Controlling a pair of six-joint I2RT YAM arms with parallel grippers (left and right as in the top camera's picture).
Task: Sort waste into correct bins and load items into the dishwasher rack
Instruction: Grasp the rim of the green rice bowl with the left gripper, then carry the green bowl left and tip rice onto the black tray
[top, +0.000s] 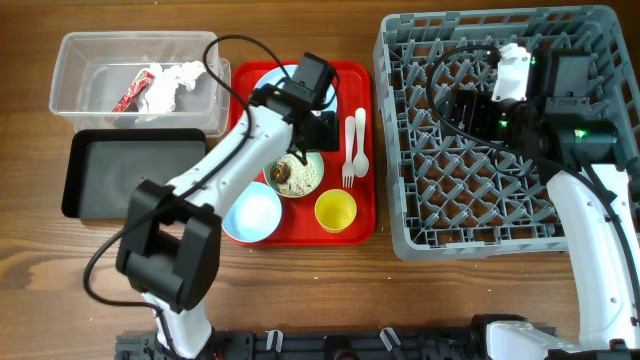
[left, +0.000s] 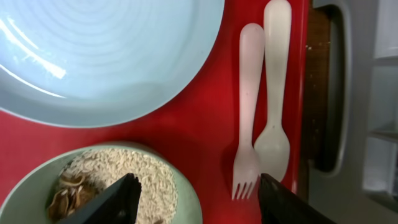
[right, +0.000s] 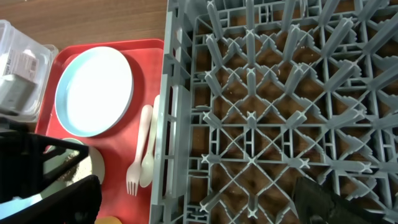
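My left gripper (top: 300, 152) (left: 199, 202) is open and empty, just above the pale green bowl (top: 312, 186) (left: 189, 196), which holds brownish food scraps (top: 288, 172) (left: 124, 171). On the red tray, the pale blue plate (top: 268, 78) (left: 106, 50) lies behind the bowl. The white fork (top: 348, 152) (left: 247, 112) and spoon (top: 360, 135) (left: 273, 93) lie to its right. The light blue bowl (top: 252, 215) and yellow cup (top: 335, 211) stand in front. The clear tub (top: 70, 60) holds the red wrapper (top: 130, 96) and white paper (top: 168, 84). My right gripper (top: 468, 105) (right: 193, 199) is open and empty over the grey rack (top: 450, 200) (right: 261, 93).
The black tray (top: 130, 175) lies in front of the clear tub, left of the red tray (top: 362, 228). The rack's left wall stands close to the red tray's right edge. The left arm's cable loops over the tub and plate.
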